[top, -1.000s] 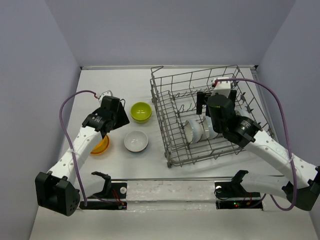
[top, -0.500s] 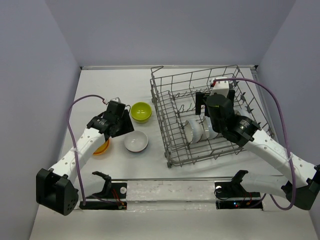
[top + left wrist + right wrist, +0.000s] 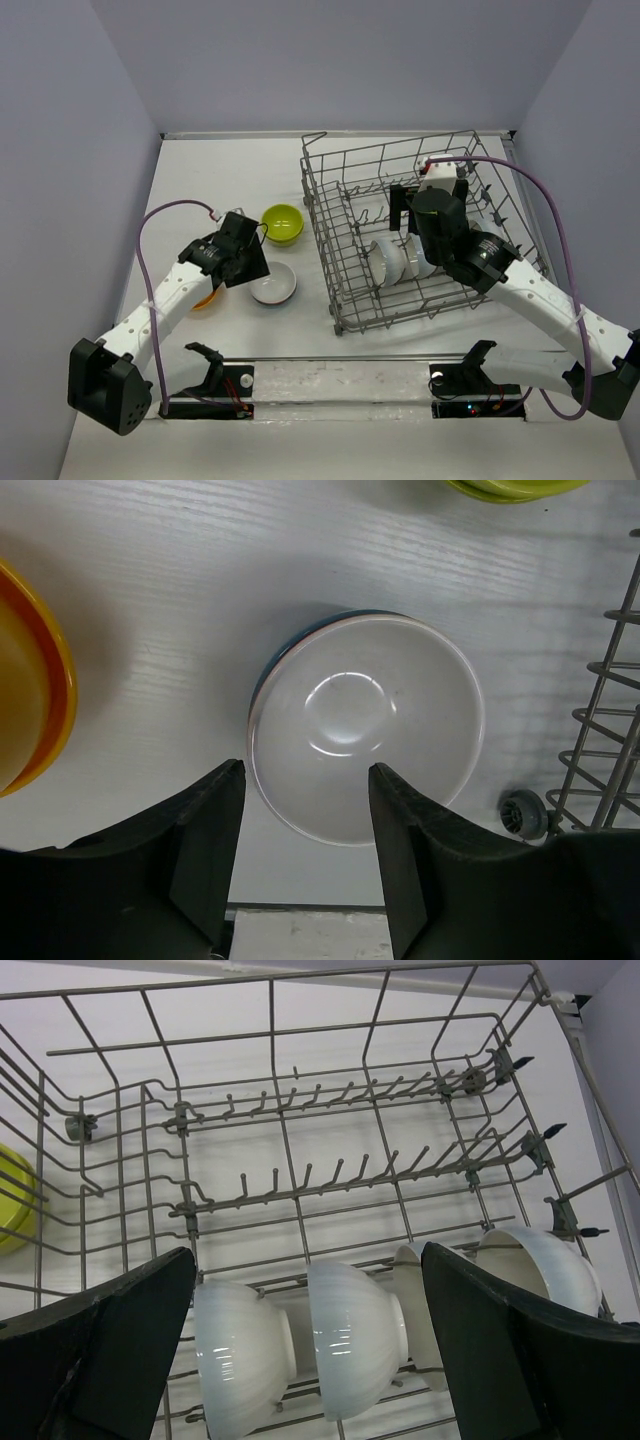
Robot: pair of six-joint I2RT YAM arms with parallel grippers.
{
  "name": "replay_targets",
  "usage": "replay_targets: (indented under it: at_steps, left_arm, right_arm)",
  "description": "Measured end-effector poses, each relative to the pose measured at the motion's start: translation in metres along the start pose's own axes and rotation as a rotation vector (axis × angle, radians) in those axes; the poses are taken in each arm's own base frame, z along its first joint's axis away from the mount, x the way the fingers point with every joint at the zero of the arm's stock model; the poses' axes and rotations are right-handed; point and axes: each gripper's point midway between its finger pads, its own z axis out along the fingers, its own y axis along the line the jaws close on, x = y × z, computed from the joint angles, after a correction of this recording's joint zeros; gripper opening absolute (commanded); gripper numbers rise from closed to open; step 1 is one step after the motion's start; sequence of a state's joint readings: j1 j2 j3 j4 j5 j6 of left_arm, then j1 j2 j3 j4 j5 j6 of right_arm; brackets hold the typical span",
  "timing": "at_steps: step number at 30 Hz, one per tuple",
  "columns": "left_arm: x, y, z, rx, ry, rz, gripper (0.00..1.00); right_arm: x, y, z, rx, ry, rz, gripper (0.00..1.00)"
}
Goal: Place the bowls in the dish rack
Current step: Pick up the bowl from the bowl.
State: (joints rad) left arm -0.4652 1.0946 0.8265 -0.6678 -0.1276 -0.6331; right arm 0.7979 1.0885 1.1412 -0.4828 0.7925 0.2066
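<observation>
A white bowl (image 3: 272, 283) with a blue outside (image 3: 366, 725) sits upright on the table. A lime green bowl (image 3: 283, 223) lies behind it, and an orange bowl (image 3: 203, 295) lies to its left, half hidden by my left arm. My left gripper (image 3: 250, 268) hovers open above the white bowl's near-left rim, its jaws (image 3: 306, 775) holding nothing. The grey wire dish rack (image 3: 318, 215) holds several white bowls (image 3: 400, 258) on edge in its near row (image 3: 355, 1335). My right gripper (image 3: 430, 200) hangs wide open over them (image 3: 308, 1255), holding nothing.
The rack's left wall and a small wheel (image 3: 523, 811) stand close to the right of the white bowl. The orange bowl's rim (image 3: 55, 695) is at the left of the left wrist view. Rows of bare tines (image 3: 330, 1175) fill the rack's far half.
My left arm has moved toward the front and down, to over the white bowl, and its jaws have narrowed slightly. The right arm has not moved.
</observation>
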Motion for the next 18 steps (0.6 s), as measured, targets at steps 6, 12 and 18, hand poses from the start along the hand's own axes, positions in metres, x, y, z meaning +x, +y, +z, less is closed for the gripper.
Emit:
replay_targets:
  at_steps: [6,12,18]
  left_arm:
    - [0.002,0.003,-0.002,-0.013,0.004,-0.004,0.61]
    - [0.005,0.006,-0.001,-0.023,0.015,-0.019,0.56]
    - [0.025,0.013,0.006,-0.048,0.061,-0.021,0.53]
  right_arm:
    - [0.002,0.003,0.001,-0.013,0.005,-0.001,1.00]
    - [0.004,0.004,0.001,-0.020,0.009,-0.004,1.00]
    - [0.005,0.006,0.001,-0.029,0.011,-0.004,1.00]
